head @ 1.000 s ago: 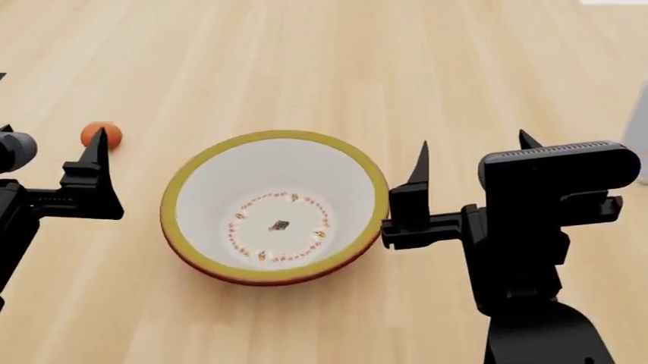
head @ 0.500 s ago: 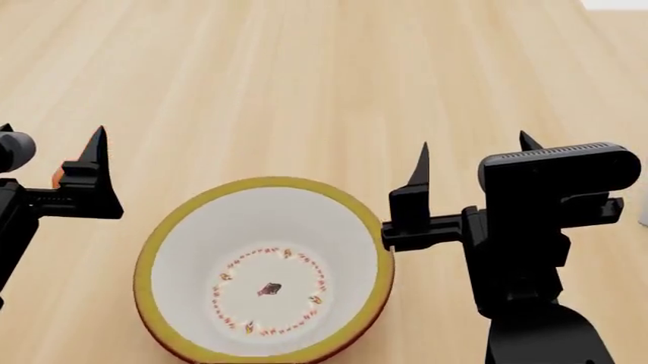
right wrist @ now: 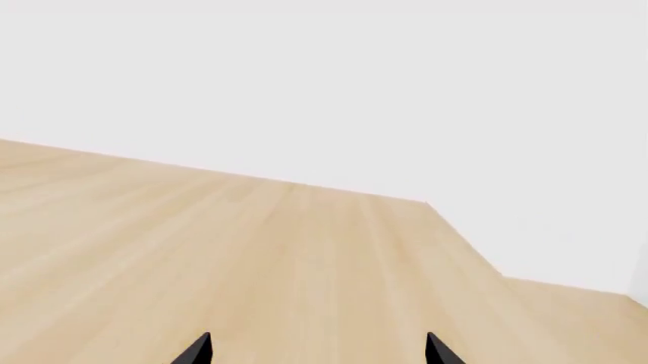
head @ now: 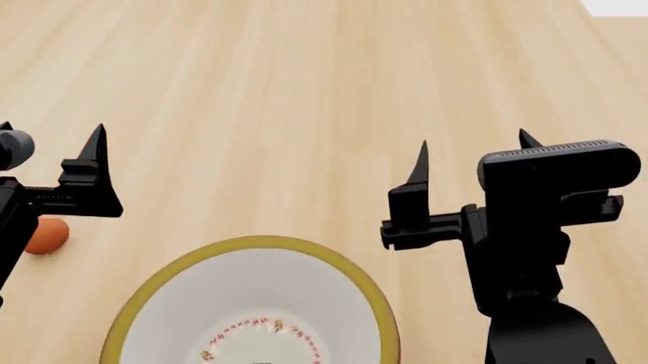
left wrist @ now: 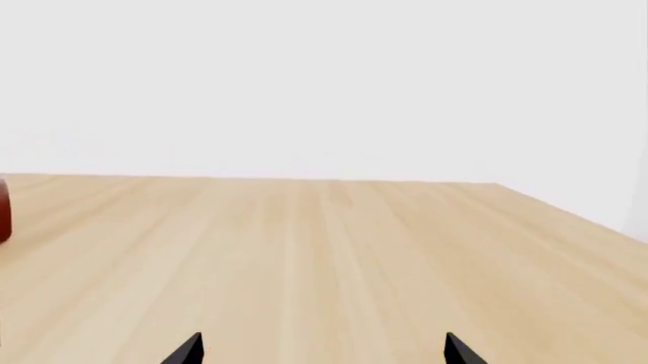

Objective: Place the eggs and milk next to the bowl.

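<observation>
We are looking down over a pale wooden table (head: 303, 91) with long straight grain running away from us, a smooth matte surface filling nearly the whole head view and ending at a white backdrop in both wrist views. Our right gripper (head: 471, 163), the bulkiest black shape, is rising at the right of the frame on a blocky, ribbed camera housing; its two pointed, blade-like fingers are standing well apart with nothing between them, and the right wrist view is showing the same wide gap as two dark tips (right wrist: 197, 350) over bare wood. The bowl (head: 162, 299) is sitting at the bottom centre, cut off by the lower edge: a wide round white dish with a glossy mustard-yellow rim and a ring of tiny red-orange marks inside. Our left gripper (head: 51, 155) is entering at the left edge, angular and black, its sharp fingers likewise spread wide and holding nothing. The orange-brown egg (head: 47, 234), small, smooth and oval, is lying on the table at the left edge, just left of the bowl and partly hidden behind our left arm. We are not seeing the milk or the paler egg in any view.
</observation>
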Robot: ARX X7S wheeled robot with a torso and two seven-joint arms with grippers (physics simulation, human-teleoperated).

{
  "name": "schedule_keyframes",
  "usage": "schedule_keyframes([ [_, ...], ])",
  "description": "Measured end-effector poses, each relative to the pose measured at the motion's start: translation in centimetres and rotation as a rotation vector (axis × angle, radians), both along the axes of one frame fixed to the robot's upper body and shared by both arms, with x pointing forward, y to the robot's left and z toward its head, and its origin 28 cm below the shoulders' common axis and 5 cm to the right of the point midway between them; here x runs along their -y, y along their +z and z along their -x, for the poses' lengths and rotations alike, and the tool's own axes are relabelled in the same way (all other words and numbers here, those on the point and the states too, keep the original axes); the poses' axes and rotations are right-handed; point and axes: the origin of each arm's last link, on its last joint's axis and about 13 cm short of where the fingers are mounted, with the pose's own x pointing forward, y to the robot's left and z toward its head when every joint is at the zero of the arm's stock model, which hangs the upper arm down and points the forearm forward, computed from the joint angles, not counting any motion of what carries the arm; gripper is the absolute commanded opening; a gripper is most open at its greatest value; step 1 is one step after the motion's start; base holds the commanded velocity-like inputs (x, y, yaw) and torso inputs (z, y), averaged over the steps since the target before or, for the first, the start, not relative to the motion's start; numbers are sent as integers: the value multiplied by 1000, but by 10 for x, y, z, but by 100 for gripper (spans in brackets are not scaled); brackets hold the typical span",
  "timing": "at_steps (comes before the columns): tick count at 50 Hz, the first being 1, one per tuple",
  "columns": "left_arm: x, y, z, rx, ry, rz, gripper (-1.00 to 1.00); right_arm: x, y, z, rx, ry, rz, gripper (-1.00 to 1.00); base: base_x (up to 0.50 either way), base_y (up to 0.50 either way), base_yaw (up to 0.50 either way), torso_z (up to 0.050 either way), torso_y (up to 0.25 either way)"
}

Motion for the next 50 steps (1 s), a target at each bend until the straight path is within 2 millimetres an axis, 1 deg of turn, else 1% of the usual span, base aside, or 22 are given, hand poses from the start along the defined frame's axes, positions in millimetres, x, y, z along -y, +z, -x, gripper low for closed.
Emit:
schedule_keyframes([
  [6,0,0,0,1,1,0,100,0,0,0,1,3,-1,100,296,-1,0,0,2],
  [31,-2,2,1,20,-6,20,100,0,0,2,13,12,-19,100,0,0,0,0,1],
  [46,-3,4,1,12,-2,31,100,0,0,3,16,13,-21,100,0,0,0,0,-167],
  [50,-3,3,1,7,-1,33,100,0,0,3,14,14,-22,100,-3,0,0,0,0],
])
